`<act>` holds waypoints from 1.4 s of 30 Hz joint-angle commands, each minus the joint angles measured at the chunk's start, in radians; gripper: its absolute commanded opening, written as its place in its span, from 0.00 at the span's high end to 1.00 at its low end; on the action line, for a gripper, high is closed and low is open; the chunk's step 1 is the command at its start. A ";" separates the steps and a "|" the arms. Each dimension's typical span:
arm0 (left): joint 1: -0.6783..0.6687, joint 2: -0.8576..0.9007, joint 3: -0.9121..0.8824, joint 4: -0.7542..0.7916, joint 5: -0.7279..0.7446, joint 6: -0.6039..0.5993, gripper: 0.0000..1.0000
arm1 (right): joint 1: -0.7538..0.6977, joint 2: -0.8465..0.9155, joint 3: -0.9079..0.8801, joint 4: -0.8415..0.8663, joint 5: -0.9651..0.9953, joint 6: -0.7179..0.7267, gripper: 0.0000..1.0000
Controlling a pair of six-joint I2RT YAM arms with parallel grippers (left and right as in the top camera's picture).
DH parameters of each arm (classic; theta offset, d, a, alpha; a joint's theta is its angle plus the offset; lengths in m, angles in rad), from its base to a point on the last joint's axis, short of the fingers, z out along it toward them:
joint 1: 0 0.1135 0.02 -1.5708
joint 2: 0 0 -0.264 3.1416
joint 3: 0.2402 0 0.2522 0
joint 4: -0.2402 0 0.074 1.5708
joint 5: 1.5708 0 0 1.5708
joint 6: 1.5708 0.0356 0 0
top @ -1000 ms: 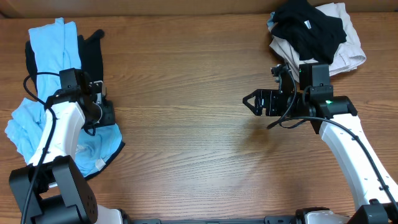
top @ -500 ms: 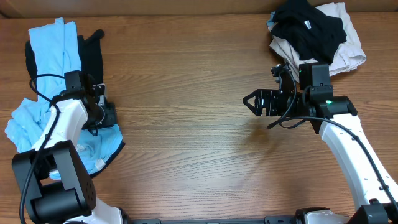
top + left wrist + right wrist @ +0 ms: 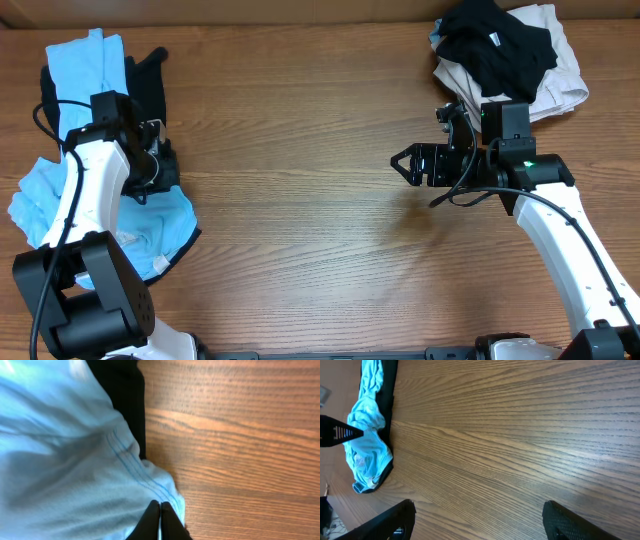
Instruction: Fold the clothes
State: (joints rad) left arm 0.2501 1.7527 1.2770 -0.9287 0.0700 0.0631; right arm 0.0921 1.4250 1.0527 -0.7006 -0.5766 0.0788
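Note:
A light blue garment [image 3: 150, 228] lies crumpled at the table's left edge over a black garment [image 3: 150, 88]. It fills the left of the left wrist view [image 3: 60, 460], with its stitched hem by my fingertips. My left gripper [image 3: 163, 166] is shut, fingers pressed together [image 3: 160, 506] at that hem, with a thin strip of blue between them. My right gripper [image 3: 402, 163] is open and empty above bare wood right of centre, jaws wide apart [image 3: 477, 506]. The blue garment shows far off in the right wrist view [image 3: 367, 445].
A pile of a black garment [image 3: 495, 42] on a beige one [image 3: 562, 75] sits at the back right corner, just behind the right arm. Bare wooden table [image 3: 300, 200] lies between the arms.
My left gripper has moved a little toward the back of the table along the blue garment's right edge. The right arm has not moved.

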 commanded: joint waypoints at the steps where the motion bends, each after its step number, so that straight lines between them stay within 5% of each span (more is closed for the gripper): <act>1: 0.003 0.010 0.010 0.007 0.001 -0.003 0.70 | -0.002 -0.002 0.014 0.003 -0.004 0.005 0.15; 5: 0.003 0.061 -0.008 0.073 0.005 -0.003 0.31 | -0.002 -0.002 0.014 0.011 -0.004 0.005 0.15; 10: 0.003 0.139 -0.007 0.094 0.008 -0.003 0.24 | -0.002 -0.002 0.014 0.011 -0.004 0.005 0.15; 13: 0.003 0.150 -0.007 0.090 0.004 -0.003 0.33 | -0.002 -0.002 0.014 0.006 -0.003 0.005 0.15; 17: 0.003 0.149 -0.006 0.087 0.003 -0.003 0.64 | -0.002 -0.002 0.014 0.007 -0.003 0.005 0.15; 21: 0.003 0.149 0.009 0.060 0.003 -0.003 0.78 | -0.002 -0.002 0.014 0.007 -0.003 0.005 0.15; 33: 0.003 0.149 0.274 -0.232 -0.004 -0.003 0.83 | -0.002 -0.002 0.014 0.002 -0.004 0.005 0.15; 35: 0.003 0.149 0.311 -0.273 -0.004 -0.003 0.86 | -0.002 -0.002 0.014 -0.002 -0.004 0.005 0.15; 36: 0.003 0.149 0.327 -0.292 -0.004 -0.003 0.96 | -0.002 -0.002 0.014 -0.003 -0.004 0.005 0.15; 42: 0.004 0.149 0.403 -0.388 -0.003 0.006 0.96 | -0.002 -0.002 0.014 -0.005 -0.003 0.005 0.15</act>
State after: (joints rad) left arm 0.2501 1.9030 1.6283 -1.2934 0.0692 0.0593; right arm 0.0921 1.4250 1.0527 -0.7074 -0.5766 0.0792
